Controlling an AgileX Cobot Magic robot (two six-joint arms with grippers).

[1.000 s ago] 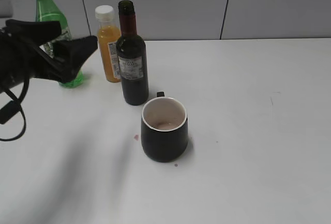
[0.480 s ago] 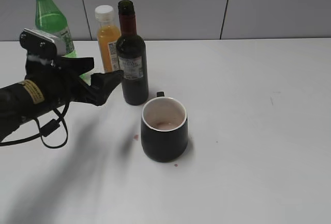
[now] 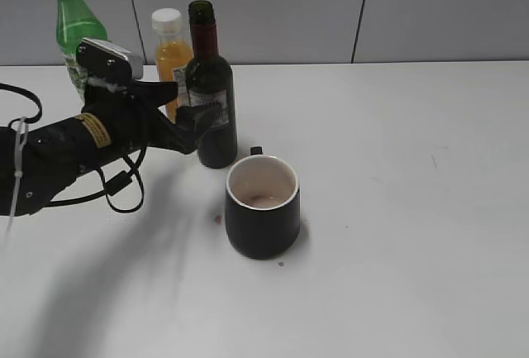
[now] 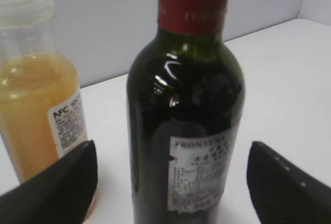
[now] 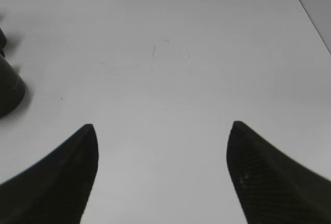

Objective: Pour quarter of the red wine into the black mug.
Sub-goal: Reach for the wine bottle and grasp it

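While its jaws stand wide apart, the left gripper (image 4: pixel 170 182) has the red wine bottle (image 4: pixel 185 110) just ahead of them, not touching. Just to the bottle's right stands the black mug (image 3: pixel 263 207). The right gripper (image 5: pixel 160 169) is spread apart too.

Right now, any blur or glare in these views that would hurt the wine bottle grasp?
Left wrist view: red wine soft-focused, small glare on its shoulder, label partly legible. Exterior view: sharp, left gripper casts soft shadows on the table. Right wrist view: clear, fingertips dark.
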